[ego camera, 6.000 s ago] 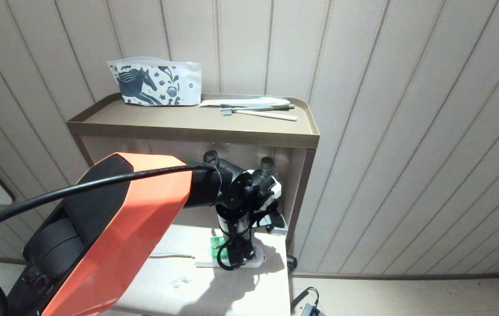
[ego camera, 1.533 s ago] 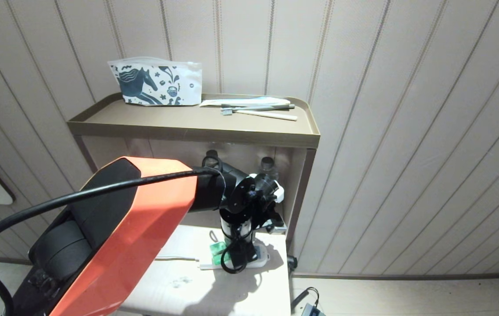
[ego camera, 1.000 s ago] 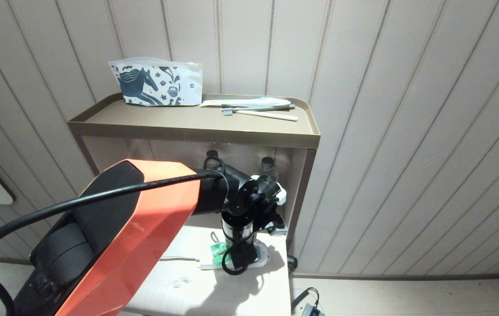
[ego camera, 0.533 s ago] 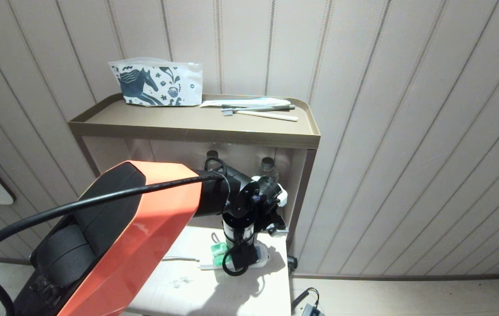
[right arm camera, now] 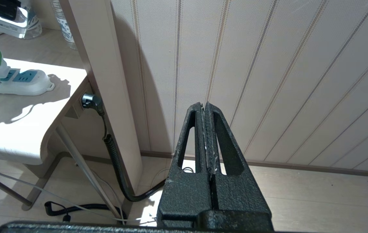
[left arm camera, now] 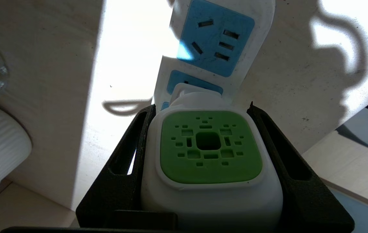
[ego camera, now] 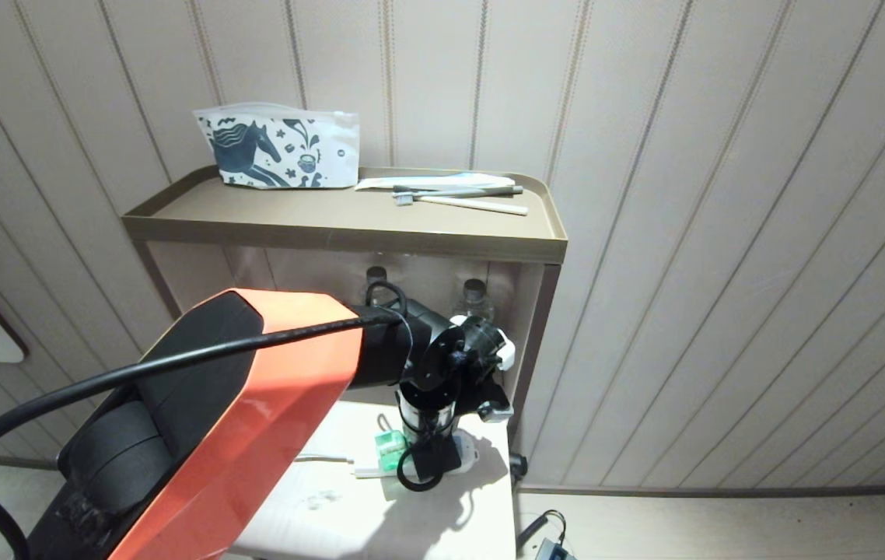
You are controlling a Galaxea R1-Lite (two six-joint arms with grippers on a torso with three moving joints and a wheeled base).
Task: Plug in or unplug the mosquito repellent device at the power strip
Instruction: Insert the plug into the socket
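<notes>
Sunlight falls across the pale counter [ego camera: 442, 513] under the brown shelf [ego camera: 334, 233], where the left hand [left arm camera: 208, 129] reaches down and grasps the repellent device [left arm camera: 211, 149] by its white sides, one black finger [left arm camera: 129, 161] pressed on each flank. The device's green vented face looks straight into the left wrist camera. It sits on the power strip [left arm camera: 218, 42], over the socket next to a free blue one (whether its pins are fully seated cannot be told). The strip lies near the counter's right edge, toward the back, with its white cord [ego camera: 318, 459] trailing left. In the head view the device [ego camera: 390, 451] shows as a small green shape just left of the wrist, and the strip [ego camera: 464, 455] peeks out on either side. Two clear bottles [ego camera: 473, 299] stand at the back under the shelf. On the shelf lie a horse-print pouch [ego camera: 275, 148] and toothbrushes [ego camera: 458, 194]. The right hand [right arm camera: 206, 111] is clenched empty, hanging off the counter's right side above the floor.
</notes>
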